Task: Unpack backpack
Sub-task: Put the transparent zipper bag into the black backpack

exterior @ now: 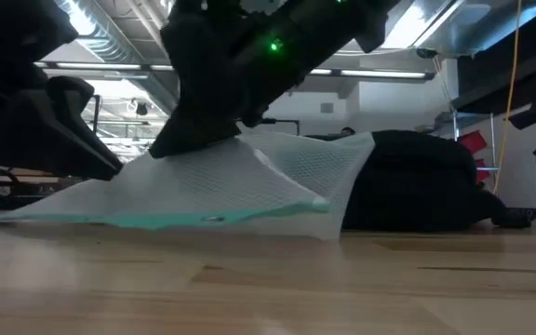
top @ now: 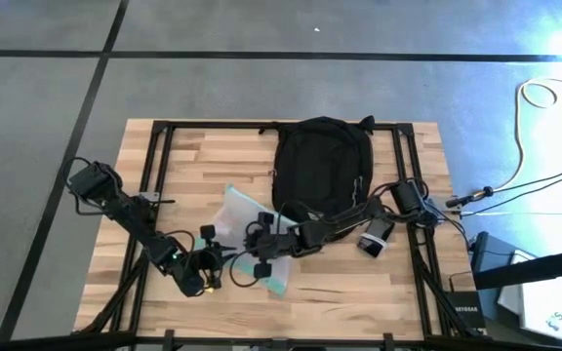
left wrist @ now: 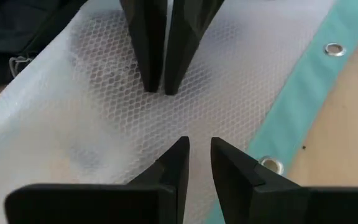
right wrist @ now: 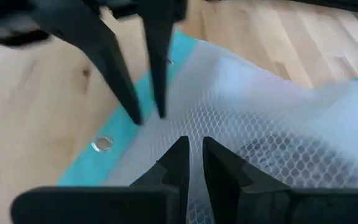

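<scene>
The wooden table (top: 213, 146) carries the black backpack (top: 322, 166) at its far middle, lying flat. In front of it lies a clear mesh pouch (exterior: 221, 181) w/ teal edge. Left gripper (left wrist: 196, 146) & right gripper (right wrist: 193, 144) both are over the pouch, jaws narrow, tips facing each other.

Overhead looks straight down, low camera sits level at tabletop, and both wrist cameras seemingly share the mesh pouch (left wrist: 104, 93) close-up.
</scene>
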{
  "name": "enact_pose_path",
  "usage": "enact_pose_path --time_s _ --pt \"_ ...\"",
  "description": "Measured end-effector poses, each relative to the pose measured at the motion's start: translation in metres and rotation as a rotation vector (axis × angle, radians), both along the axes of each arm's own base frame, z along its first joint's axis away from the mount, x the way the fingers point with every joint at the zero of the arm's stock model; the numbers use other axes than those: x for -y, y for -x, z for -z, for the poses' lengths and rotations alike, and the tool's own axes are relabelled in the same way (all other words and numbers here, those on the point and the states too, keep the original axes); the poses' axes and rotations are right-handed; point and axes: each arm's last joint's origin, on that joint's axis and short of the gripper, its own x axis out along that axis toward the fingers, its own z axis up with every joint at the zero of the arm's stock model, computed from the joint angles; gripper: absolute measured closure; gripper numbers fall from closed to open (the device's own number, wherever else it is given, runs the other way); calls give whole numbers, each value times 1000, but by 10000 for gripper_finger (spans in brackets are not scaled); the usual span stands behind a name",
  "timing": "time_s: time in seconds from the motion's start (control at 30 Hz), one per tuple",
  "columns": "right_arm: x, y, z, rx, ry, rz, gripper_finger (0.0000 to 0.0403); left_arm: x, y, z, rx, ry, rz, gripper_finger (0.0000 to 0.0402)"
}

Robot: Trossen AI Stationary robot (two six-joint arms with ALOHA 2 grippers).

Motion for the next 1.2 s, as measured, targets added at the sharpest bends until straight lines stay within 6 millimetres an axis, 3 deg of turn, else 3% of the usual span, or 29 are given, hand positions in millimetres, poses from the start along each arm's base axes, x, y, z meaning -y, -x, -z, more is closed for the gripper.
enact_pose_path --time_s 0.17,0.4,0.53,0.7,0.83,0.93,1.03,1.2 --pt "-11 10 -3 -7 179 85 393 2 0 0 -2 13 16 350" --pt "-28 32 -50 98 492 325 391 2 0 0 -4 16 18 350" --pt "-21 32 -58 90 440 294 395 2 0 0 -3 16 18 350" --pt "0 19 -33 1 197 185 401 2 0 -1 -1 18 18 350" --pt "16 9 -1 -68 154 213 400 2 0 -1 1 20 18 350" --pt "25 7 10 -99 135 263 400 2 0 -1 2 21 18 350" --pt "26 7 10 -91 119 273 400 2 0 -1 1 20 18 350" --pt "8 13 -10 -47 131 190 400 2 0 -1 1 21 18 350"
